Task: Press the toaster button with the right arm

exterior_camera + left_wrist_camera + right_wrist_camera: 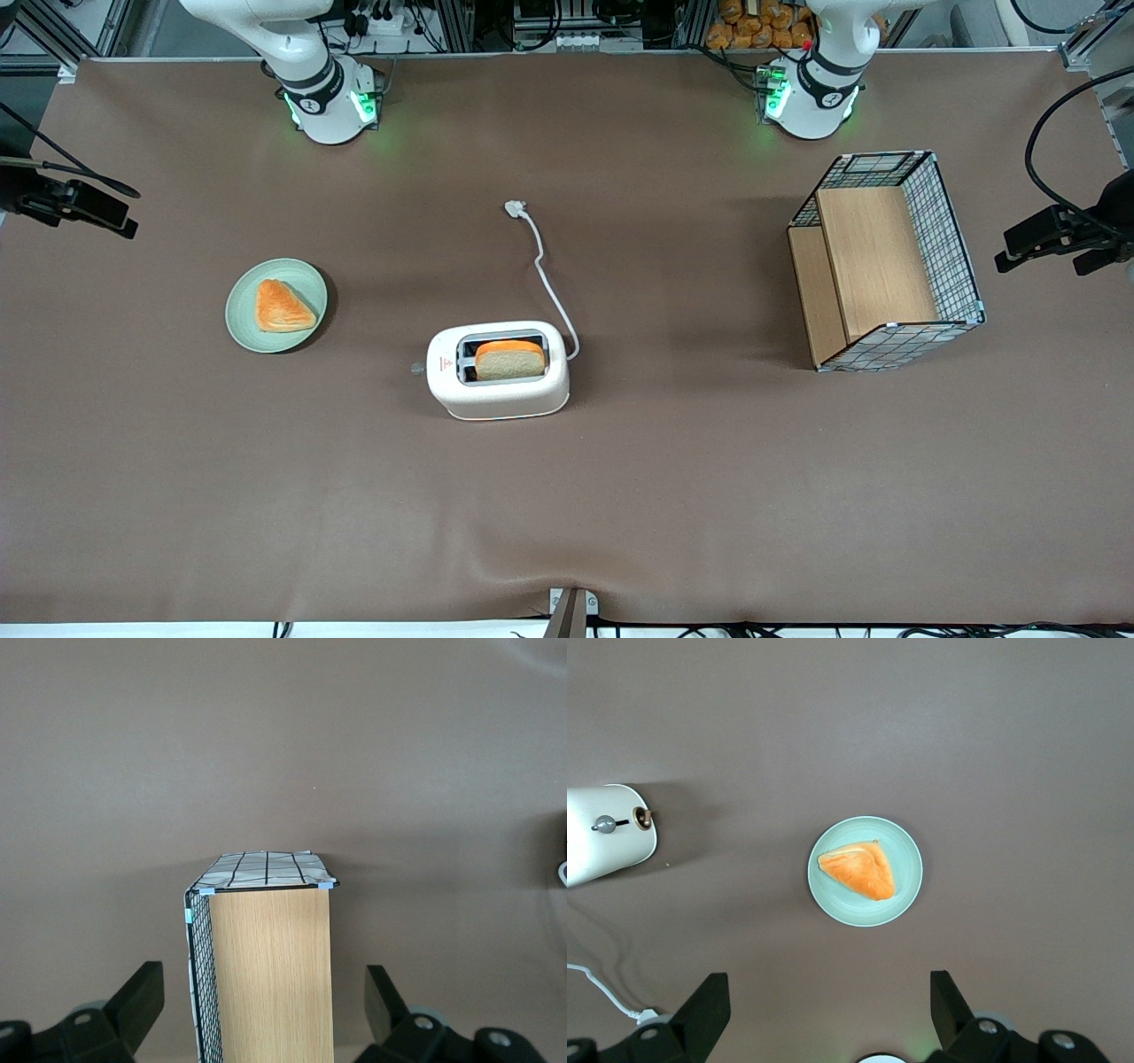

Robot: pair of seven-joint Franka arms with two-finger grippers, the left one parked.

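Toaster [498, 370] sits mid-table, button [416, 367] unobstructed; claw [824, 1014] spread high above plate [908, 870]

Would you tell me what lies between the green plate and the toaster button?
Only bare brown table: the front view shows nothing between plate and button. The open gripper hovers above the plate.

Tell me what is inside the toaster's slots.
One slice of bread stands in the toaster; its lower part is hidden inside. The right arm's tool hangs open above the green plate.
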